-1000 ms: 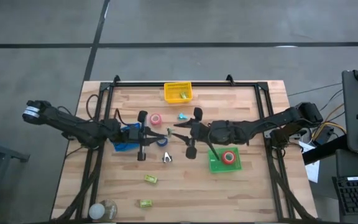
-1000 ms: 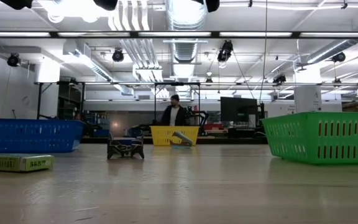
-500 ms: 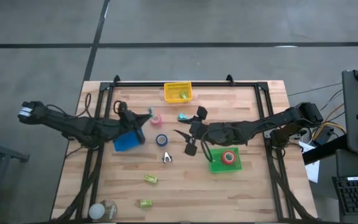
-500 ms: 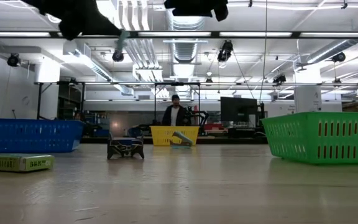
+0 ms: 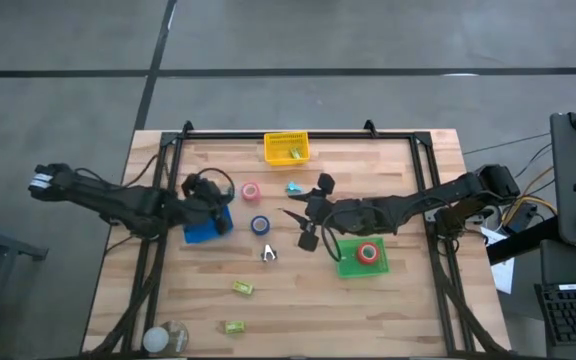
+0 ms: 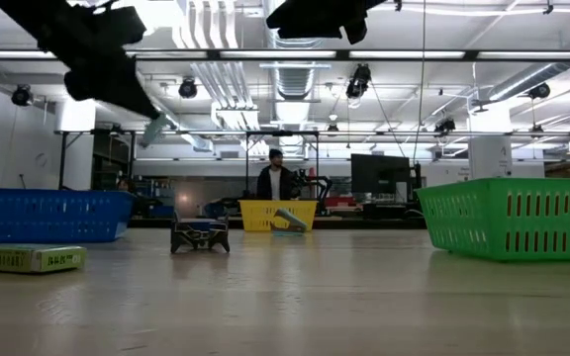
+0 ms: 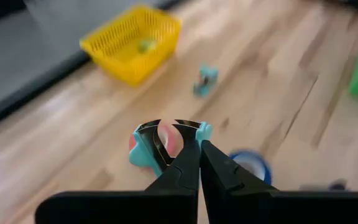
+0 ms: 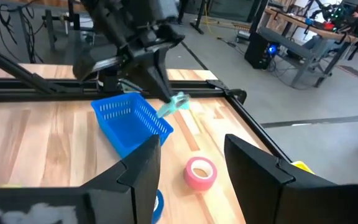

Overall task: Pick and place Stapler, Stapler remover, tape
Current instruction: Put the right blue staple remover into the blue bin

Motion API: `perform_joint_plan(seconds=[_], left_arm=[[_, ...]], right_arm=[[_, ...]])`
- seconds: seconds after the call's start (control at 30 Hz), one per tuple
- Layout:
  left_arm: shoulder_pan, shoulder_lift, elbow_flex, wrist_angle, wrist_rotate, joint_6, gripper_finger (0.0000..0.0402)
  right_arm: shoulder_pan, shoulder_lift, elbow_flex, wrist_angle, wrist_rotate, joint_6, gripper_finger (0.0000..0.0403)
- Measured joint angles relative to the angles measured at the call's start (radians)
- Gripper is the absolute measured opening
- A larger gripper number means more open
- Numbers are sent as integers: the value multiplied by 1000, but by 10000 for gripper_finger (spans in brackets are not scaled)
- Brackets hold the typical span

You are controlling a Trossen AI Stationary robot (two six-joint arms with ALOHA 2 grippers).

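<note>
**Left arm carrying a teal staple remover over the blue basket, right arm just hanging out**

From above: left gripper (image 5: 230, 199) is over the blue basket (image 5: 206, 226), left of middle on the wooden table (image 5: 408, 300). The pink tape roll (image 5: 251, 191) and blue tape roll (image 5: 259, 225) lie just beside the basket, loose on the wood. Right gripper (image 5: 303, 213) hovers mid-table with its fingers spread and nothing in them. Next to it is the green basket (image 5: 349, 263) with a red tape roll (image 5: 368, 252) inside. The yellow basket (image 5: 286, 148) sits at the far edge, and a small teal piece (image 5: 294, 186) lies in front of it.

Low cam: both arms hang up high. A teal bit pokes out of the left gripper. A folded metal item (image 6: 200, 235) sits on the table, and a person (image 6: 276, 178) stands way back in the room.

Left wrist cam: fingers are clenched tight on a teal staple remover (image 7: 143, 149). The pink roll shows behind it and the blue roll beside it, down on the table.

Right wrist cam: its own fingers are apart and empty. Across from it, the left gripper holds the staple remover above the blue basket's rim, with the pink roll just beside the basket.
</note>
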Motion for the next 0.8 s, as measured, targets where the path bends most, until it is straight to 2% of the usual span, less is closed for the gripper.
perform_joint_plan(seconds=[0.4,0.57,0.8], left_arm=[[4,103,-1,-325,142,-356,7],[9,143,-4,-345,206,-409,7],[29,175,-4,-338,219,-387,7]], right_arm=[[-1,0,-21,-2,-1,30,179],[-1,0,-21,-1,-1,30,173],[-1,0,-21,0,-3,27,164]])
